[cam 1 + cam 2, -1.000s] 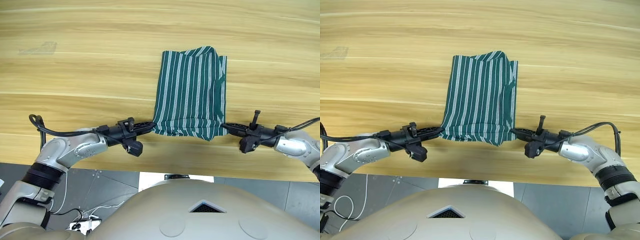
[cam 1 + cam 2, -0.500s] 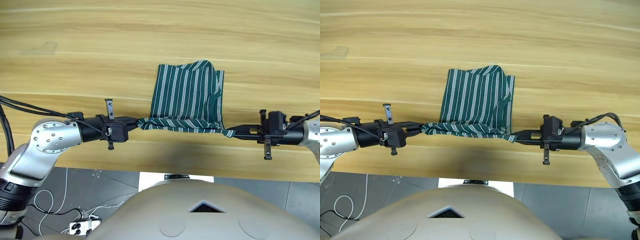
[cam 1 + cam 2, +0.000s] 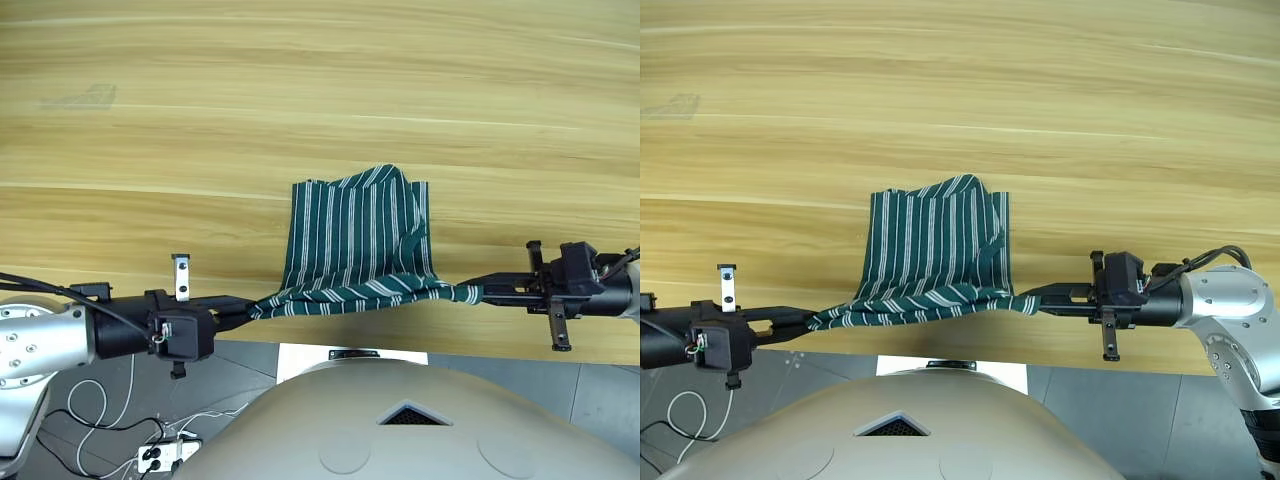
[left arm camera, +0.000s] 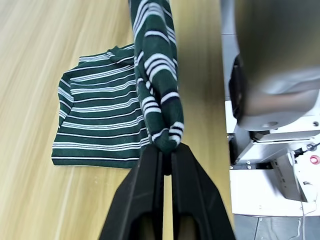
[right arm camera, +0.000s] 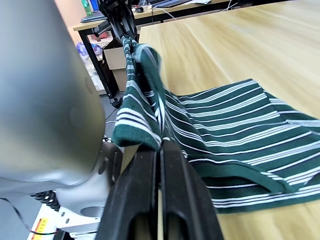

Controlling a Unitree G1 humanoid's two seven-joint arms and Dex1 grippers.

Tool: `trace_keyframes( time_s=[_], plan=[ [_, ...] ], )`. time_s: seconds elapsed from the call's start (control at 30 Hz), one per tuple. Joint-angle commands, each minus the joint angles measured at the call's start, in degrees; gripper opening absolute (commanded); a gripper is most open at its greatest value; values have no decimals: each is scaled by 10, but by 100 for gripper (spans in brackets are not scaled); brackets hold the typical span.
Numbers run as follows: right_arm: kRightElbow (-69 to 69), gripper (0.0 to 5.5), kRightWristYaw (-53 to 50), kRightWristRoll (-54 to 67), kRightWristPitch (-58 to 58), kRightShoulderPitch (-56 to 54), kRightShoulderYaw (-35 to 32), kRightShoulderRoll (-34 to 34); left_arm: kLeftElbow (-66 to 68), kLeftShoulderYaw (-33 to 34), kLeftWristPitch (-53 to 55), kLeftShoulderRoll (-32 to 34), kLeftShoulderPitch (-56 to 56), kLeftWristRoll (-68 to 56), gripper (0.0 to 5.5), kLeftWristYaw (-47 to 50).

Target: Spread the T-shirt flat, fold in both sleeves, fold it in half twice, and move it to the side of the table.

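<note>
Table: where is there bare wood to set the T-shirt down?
Bare table beyond the T-shirt and wide on both its sides. Crowded at the near edge, where the left end effector and right end effector hold the hem stretched.

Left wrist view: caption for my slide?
Left gripper shut on a bunched T-shirt edge; the rest lies on the table.

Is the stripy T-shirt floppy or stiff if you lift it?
Probably floppy: the T-shirt bunches into a rope between the left fingers and right fingers. Likely light, since a small pinch at each end holds it up. It should drag across the table rather than roll.
</note>
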Motion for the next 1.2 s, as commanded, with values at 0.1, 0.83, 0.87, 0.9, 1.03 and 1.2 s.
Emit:
trace_keyframes(
  time_s=[0.1,0.83,0.87,0.9,1.03,1.2],
  plan=[
    [6,0,13,-18,27,-36,-15,21,23,-24,34,6,-48,25,5,-3],
    [295,0,-147,-318,39,-322,127,235,388,-378,47,-127,-486,216,5,97],
    [297,0,-148,-321,39,-318,128,238,397,-378,42,-133,-488,219,5,104],
    [299,0,-150,-325,38,-315,127,242,404,-377,35,-138,-490,222,5,111],
    [303,26,-160,-325,29,-311,110,255,419,-369,17,-146,-483,221,40,126],
    [301,119,-168,-314,25,-318,83,262,430,-335,29,-180,-511,193,121,166]
  ],
)
